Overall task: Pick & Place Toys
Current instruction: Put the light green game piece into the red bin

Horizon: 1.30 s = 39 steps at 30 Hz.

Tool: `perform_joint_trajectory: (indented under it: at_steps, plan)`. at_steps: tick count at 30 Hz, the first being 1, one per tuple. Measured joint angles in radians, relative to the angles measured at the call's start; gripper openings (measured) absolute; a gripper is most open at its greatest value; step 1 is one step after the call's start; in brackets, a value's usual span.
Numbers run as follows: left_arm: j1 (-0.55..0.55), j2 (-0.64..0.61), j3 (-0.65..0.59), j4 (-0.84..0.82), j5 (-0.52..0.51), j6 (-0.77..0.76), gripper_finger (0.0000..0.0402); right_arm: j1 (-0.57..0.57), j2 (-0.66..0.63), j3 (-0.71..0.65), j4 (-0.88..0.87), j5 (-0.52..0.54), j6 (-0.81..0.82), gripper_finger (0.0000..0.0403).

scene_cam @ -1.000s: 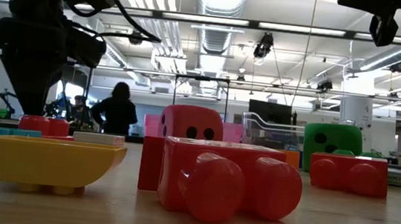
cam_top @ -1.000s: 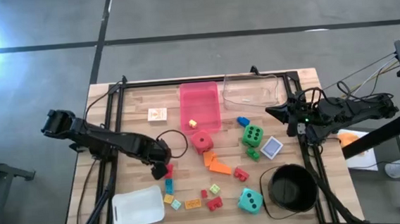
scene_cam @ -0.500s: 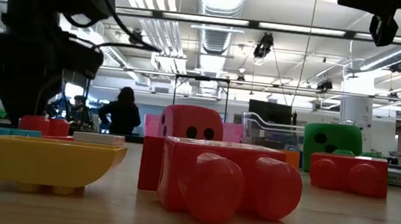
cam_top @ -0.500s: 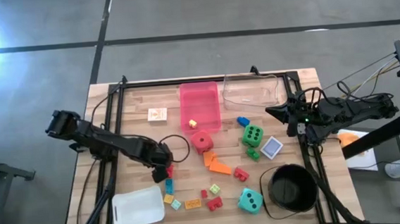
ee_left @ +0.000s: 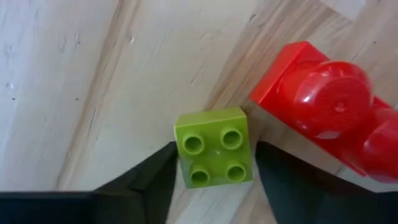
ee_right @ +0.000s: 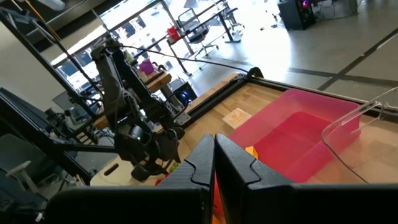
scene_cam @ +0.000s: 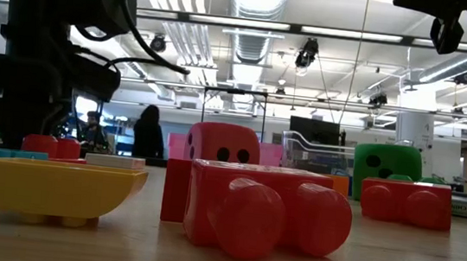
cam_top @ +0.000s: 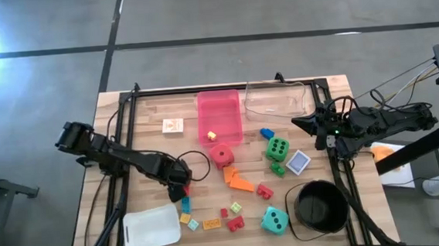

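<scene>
Lime-green four-stud brick [ee_left: 215, 146], glossy red brick [ee_left: 326, 106], pale wood-grain table [ee_left: 74, 81], black-dotted red die [cam_top: 221, 155].

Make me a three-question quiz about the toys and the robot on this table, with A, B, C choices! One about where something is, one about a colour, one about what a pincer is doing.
1. Where does the small yellow brick lie?
A. In the black bucket
B. In the pink tray
C. On the white lid

2. What colour is the small four-stud brick between the left pincer's fingers?
A. Light green
B. Blue
C. Orange

3. How does the right pincer stand?
A. Wide open
B. Shut on a die
C. Shut, holding nothing

Answers:
1. B: the high view shows the yellow brick inside the pink tray, near its front end.
2. A: the left wrist view shows a light green brick between the two dark fingers, beside a red brick.
3. C: the right wrist view shows its fingers pressed together with nothing between them, at the table's right edge.
</scene>
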Motion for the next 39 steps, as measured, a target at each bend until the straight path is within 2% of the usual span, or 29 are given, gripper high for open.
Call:
perform_joint_trajectory:
  at_steps: [4,15,21,26,30,39]
  plan:
    - [0.0,-0.002,0.0,0.005,-0.007,-0.002,0.0137,0.0,0.0,0.0,0.0,0.0,0.0,0.0009]
    - [0.004,-0.037,-0.004,-0.005,-0.013,-0.056,0.0137,0.0,0.0,0.0,0.0,0.0,0.0,0.0009]
    - [0.047,-0.137,-0.004,-0.05,-0.032,-0.118,0.0137,0.0,0.0,0.0,0.0,0.0,0.0,0.0009]
    - [0.128,-0.214,0.025,-0.067,-0.039,-0.132,0.0137,0.0,0.0,0.0,0.0,0.0,0.0,0.0009]
    - [0.226,-0.216,0.106,-0.097,-0.037,-0.049,0.0137,0.0,0.0,0.0,0.0,0.0,0.0,0.0009]
    - [0.461,-0.109,0.351,-0.096,-0.044,0.285,0.0137,0.0,0.0,0.0,0.0,0.0,0.0,0.0009]
